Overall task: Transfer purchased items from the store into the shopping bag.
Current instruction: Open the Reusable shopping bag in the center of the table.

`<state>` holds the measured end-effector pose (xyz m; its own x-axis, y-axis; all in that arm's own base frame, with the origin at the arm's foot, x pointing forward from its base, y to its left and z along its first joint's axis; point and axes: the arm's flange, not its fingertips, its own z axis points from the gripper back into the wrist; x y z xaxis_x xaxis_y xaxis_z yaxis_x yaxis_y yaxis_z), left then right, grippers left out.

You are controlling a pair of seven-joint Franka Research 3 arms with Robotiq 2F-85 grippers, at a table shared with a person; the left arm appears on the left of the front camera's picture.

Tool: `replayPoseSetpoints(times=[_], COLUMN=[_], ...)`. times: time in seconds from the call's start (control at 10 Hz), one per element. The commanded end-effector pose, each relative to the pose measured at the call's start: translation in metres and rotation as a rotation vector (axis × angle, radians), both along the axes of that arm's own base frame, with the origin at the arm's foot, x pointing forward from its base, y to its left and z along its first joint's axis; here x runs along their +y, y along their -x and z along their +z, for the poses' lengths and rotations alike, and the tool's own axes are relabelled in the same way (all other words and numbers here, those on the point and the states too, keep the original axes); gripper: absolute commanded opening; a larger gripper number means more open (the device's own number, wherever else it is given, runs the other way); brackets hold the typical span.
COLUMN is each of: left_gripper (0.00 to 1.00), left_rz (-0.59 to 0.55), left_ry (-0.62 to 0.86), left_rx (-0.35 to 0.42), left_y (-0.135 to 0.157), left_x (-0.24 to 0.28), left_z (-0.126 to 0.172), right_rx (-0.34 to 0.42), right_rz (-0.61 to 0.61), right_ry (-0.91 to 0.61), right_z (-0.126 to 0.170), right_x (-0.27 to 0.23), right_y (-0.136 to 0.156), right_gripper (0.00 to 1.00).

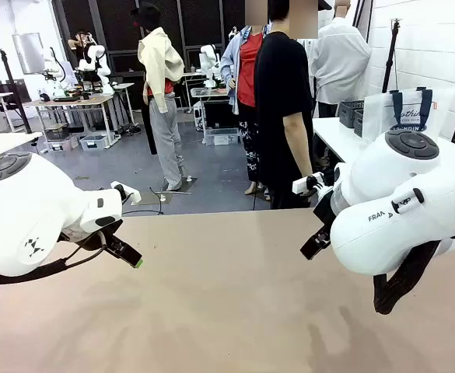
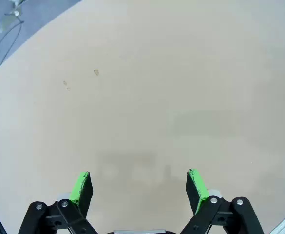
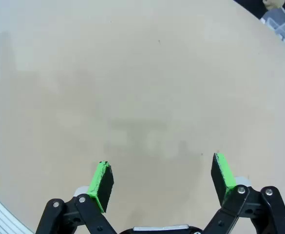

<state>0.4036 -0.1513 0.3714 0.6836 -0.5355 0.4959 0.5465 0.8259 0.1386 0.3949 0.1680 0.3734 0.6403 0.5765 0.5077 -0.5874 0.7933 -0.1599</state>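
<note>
1. The shopping bag [image 1: 404,115] stood at two o'clock, beyond the table [image 1: 227,311], well apart from both arms.
2. The left pincer [image 2: 138,174] and right pincer [image 3: 161,168] hung wide open, empty, above the table.
3. Likely best: wait until something to pack came within reach, then close on it squarely.

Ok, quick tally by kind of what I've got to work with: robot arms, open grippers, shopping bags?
Arms: 2, left arm and right arm
Open grippers: 2, left gripper and right gripper
Bags: 1, the shopping bag
Total: 5
</note>
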Motion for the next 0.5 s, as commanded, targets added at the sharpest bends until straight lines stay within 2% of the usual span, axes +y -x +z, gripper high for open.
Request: replayPoseSetpoints(times=[0.0,0.4], left_gripper=[1.00,1.00], left_rz=[0.000,0.000], left_ry=[0.000,0.000], left_rx=[0.000,0.000], left_y=[0.0001,0.0001], left_x=[0.0000,0.0000], left_z=[0.0000,0.0000], right_rx=[0.000,0.000], right_rz=[0.000,0.000], right_ry=[0.000,0.000], right_z=[0.0000,0.0000], right_x=[0.0000,0.0000], right_y=[0.0000,0.0000], right_gripper=[1.00,1.00])
